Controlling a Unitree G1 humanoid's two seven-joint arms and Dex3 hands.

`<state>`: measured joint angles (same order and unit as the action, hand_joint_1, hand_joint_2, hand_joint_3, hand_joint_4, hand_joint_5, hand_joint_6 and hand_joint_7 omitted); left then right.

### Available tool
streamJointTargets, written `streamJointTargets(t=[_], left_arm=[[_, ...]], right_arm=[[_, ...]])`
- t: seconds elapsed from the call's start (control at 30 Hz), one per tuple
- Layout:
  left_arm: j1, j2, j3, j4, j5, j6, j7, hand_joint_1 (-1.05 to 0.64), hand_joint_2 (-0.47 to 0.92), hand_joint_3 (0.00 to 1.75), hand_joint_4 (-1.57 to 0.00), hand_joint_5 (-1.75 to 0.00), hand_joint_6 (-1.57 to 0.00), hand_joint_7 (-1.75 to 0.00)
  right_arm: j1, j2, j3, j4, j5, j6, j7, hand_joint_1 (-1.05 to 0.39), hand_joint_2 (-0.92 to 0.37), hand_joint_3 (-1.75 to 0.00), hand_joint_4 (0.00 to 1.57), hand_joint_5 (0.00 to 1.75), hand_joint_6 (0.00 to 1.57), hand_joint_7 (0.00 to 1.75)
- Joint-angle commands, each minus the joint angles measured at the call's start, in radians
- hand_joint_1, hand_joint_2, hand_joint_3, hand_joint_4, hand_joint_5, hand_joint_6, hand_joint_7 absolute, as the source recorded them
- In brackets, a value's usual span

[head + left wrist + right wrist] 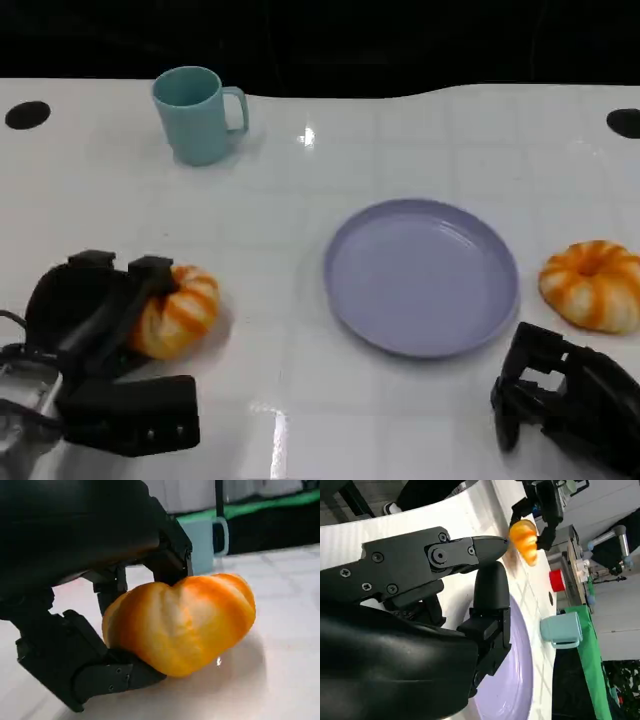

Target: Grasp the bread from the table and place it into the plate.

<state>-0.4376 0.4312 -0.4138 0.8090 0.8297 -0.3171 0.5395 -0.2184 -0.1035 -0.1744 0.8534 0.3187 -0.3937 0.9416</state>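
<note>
An orange, white-striped bread (182, 310) is at the table's left, and my left hand (100, 330) grips it. In the left wrist view the fingers (165, 555) press its top while the thumb (107, 677) lies under its lower edge; the bread (185, 622) is just above the table. The lavender plate (420, 275) lies in the middle with nothing on it. A second, similar bread (592, 284) lies to the right of the plate. My right hand (565, 400) rests near the front right edge, holding nothing, its fingers (445, 555) together beside the plate (515, 680).
A teal mug (197, 113) stands at the back left, well behind the held bread. Two dark round holes (27, 114) (625, 122) mark the table's far corners. The right wrist view shows a red object (557, 580) beyond the table.
</note>
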Motion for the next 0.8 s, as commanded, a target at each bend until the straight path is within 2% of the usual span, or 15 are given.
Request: streamJointTargets(t=[0.03,0.13,0.17,0.2,0.27,0.3,0.33,0.37,0.43,0.47,0.53,0.6,0.77,0.8], left_arm=[[0.001,0.013,0.004,-0.084,0.003,0.045,-0.007,-0.19,0.28,1.45,-0.81,-1.75,-0.71,-1.75],[-0.004,0.022,0.006,-0.181,-0.003,0.083,-0.098,-0.20,0.27,1.47,-0.79,-1.75,-0.71,-1.70],[-0.012,0.024,0.008,-0.216,-0.008,0.093,-0.136,-0.23,0.31,1.41,-0.79,-1.75,-0.73,-1.60],[-0.015,0.024,0.009,-0.241,-0.010,0.101,-0.163,-0.26,0.40,1.26,-0.78,-1.75,-0.81,-1.36],[-0.038,0.022,0.004,-0.263,0.004,0.101,-0.175,-0.29,0.45,1.10,-0.79,-1.75,-0.89,-1.14],[-0.060,0.016,0.001,-0.256,0.005,0.087,-0.173,-0.29,0.46,1.08,-0.80,-1.75,-0.90,-1.16],[-0.076,0.011,-0.001,-0.250,0.005,0.076,-0.172,-0.29,0.46,1.10,-0.82,-1.75,-0.85,-1.34],[-0.100,0.001,-0.001,-0.242,-0.008,0.064,-0.188,-0.29,0.46,1.12,-0.83,-1.75,-0.82,-1.43],[-0.125,-0.009,0.000,-0.232,-0.023,0.051,-0.208,-0.30,0.44,1.12,-0.86,-1.75,-0.82,-1.46],[-0.149,-0.019,-0.004,-0.232,-0.033,0.060,-0.251,-0.30,0.44,1.12,-0.86,-1.75,-0.82,-1.46],[-0.192,-0.039,-0.014,-0.240,-0.038,0.091,-0.329,-0.33,0.54,0.87,-0.84,-1.75,-0.83,-1.37],[-0.238,-0.061,-0.029,-0.238,-0.031,0.109,-0.380,-0.34,0.59,0.66,-0.85,-1.75,-0.84,-1.38],[-0.319,-0.128,-0.056,-0.205,-0.037,0.134,-0.446,-0.33,0.66,0.58,-0.87,-1.75,-0.85,-1.30],[-0.332,-0.141,-0.062,-0.195,-0.037,0.134,-0.454,-0.32,0.68,0.55,-0.87,-1.75,-0.88,-1.17]], right_arm=[[0.000,-0.011,-0.015,0.024,0.019,0.002,0.020,-0.60,-0.92,-0.22,0.73,1.75,0.64,1.60],[-0.005,-0.008,-0.018,0.034,0.021,-0.002,0.027,-0.60,-0.92,-0.22,0.73,1.75,0.64,1.61],[-0.005,-0.008,-0.018,0.035,0.019,-0.002,0.025,-0.60,-0.92,-0.22,0.73,1.75,0.64,1.61],[-0.006,-0.007,-0.018,0.036,0.018,-0.002,0.024,-0.60,-0.92,-0.21,0.74,1.75,0.64,1.61],[-0.008,-0.009,-0.015,0.039,0.012,-0.010,0.024,-0.61,-0.92,-0.21,0.74,1.75,0.65,1.61],[-0.010,-0.007,-0.018,0.043,0.018,-0.007,0.030,-0.60,-0.92,-0.21,0.74,1.75,0.65,1.60],[-0.011,-0.005,-0.020,0.045,0.023,-0.004,0.035,-0.60,-0.92,-0.20,0.74,1.75,0.65,1.60],[-0.010,-0.004,-0.021,0.043,0.025,0.001,0.035,-0.60,-0.92,-0.20,0.74,1.75,0.65,1.60],[-0.007,-0.003,-0.020,0.039,0.026,0.005,0.032,-0.60,-0.92,-0.18,0.73,1.75,0.65,1.60],[-0.004,-0.004,-0.017,0.036,0.022,-0.003,0.027,-0.60,-0.92,-0.18,0.73,1.75,0.65,1.60],[-0.002,-0.005,-0.013,0.033,0.020,-0.010,0.024,-0.61,-0.92,-0.19,0.73,1.75,0.65,1.60],[0.000,-0.007,-0.009,0.031,0.016,-0.011,0.019,-0.62,-0.92,-0.20,0.73,1.75,0.65,1.60],[-0.001,-0.013,-0.003,0.039,0.008,-0.033,0.017,-0.61,-0.92,-0.21,0.72,1.75,0.64,1.62],[-0.001,-0.014,-0.002,0.039,0.008,-0.035,0.017,-0.61,-0.92,-0.22,0.72,1.75,0.63,1.62]])
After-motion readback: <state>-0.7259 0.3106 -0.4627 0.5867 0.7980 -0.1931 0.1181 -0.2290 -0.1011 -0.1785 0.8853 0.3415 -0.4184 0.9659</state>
